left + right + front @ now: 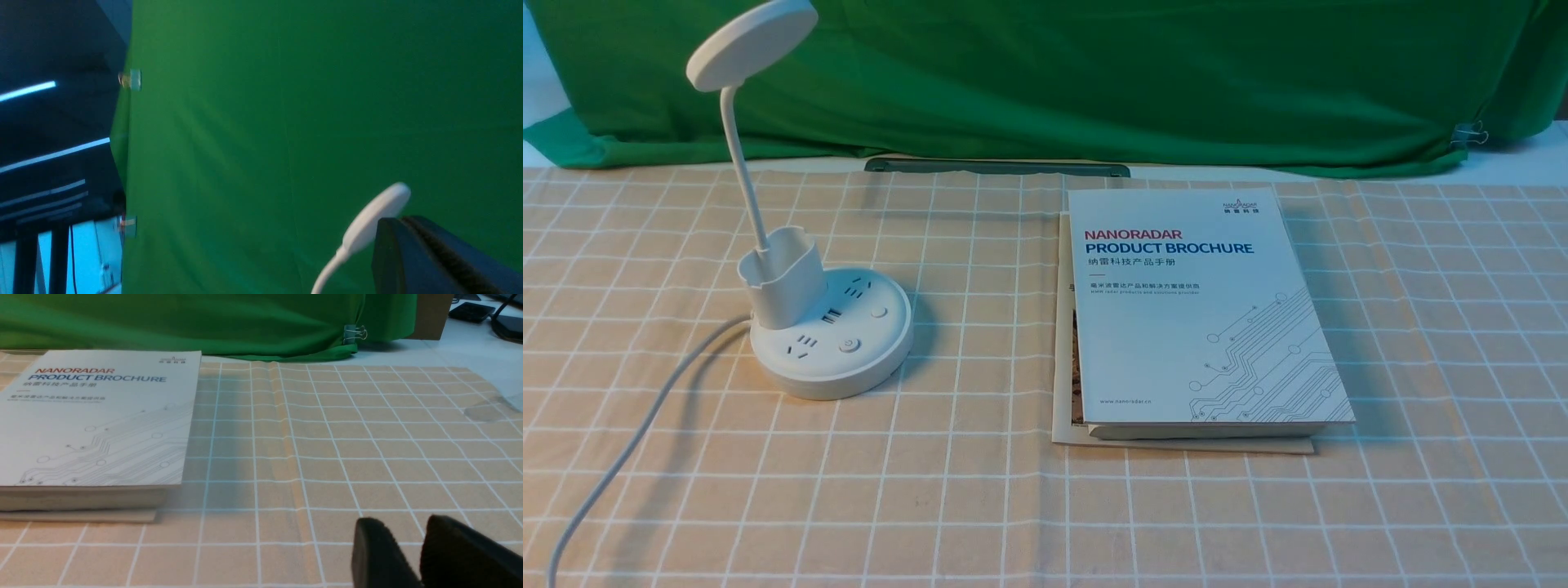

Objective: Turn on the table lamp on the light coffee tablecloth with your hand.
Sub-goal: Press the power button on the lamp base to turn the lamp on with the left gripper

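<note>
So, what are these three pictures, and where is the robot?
The robot has two arms with cameras. One picture looks forward from between the arms; each of the others comes from a camera on one arm's wrist.

On the tan checked tablecloth stands a white lamp with a bendy neck and a gray-white cord. Farther right is a stack with a white brochure on top. Behind hangs green cloth.

The dark shapes low in the wrist pictures are its "hands": the left gripper and the right gripper. The right one's fingers are a bit apart, with nothing between them.
</note>
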Motion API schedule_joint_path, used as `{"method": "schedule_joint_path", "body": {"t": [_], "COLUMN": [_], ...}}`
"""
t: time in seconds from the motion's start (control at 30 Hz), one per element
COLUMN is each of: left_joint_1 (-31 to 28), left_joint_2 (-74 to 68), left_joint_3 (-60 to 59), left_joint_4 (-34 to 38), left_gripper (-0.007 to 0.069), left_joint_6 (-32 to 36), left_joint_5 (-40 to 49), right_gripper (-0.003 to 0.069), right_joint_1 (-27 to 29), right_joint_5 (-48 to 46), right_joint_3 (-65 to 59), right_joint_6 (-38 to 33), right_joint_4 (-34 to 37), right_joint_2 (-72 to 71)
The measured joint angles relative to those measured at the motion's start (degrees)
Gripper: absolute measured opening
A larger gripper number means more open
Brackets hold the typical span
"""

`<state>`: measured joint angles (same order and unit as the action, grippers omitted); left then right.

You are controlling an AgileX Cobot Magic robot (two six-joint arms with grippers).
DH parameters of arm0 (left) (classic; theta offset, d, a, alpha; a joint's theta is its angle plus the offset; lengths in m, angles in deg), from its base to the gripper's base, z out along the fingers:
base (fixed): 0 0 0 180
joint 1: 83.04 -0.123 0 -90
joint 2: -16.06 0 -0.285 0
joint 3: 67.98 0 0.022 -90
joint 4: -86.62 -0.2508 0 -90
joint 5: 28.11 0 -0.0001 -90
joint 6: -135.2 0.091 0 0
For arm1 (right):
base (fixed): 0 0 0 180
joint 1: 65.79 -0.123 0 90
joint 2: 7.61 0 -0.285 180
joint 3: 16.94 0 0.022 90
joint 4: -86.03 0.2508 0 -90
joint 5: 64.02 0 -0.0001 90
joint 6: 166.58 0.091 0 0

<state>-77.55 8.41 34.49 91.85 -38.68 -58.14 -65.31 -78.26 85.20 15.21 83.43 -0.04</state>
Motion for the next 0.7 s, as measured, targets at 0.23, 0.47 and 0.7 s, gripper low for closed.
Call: {"method": "schedule_joint_path", "body": {"t": [0.23, 0.47, 0.7], "left_joint_1": [0.0, 0.0, 0.0], "left_joint_2": [0.0, 0.0, -0.22], "left_joint_3": [0.0, 0.0, 8.06], "left_joint_4": [-0.05, -2.8, -4.09], "left_gripper": [0.0002, 0.0002, 0.0002], "left_joint_6": [-3.27, -9.43, -15.33], "left_joint_5": [-7.98, -8.68, 2.9], "right_gripper": [0.0238, 0.0238, 0.0238], "right_joint_1": [0.0, 0.0, 0.0], "right_joint_5": [0.0, 0.04, 0.04], "right_joint_3": [0.0, 0.0, 0.0], "right_joint_6": [0.0, 0.0, 0.0], "right_joint_4": [0.0, 0.0, 0.0], "right_joint_2": [0.0, 0.0, 0.0]}}
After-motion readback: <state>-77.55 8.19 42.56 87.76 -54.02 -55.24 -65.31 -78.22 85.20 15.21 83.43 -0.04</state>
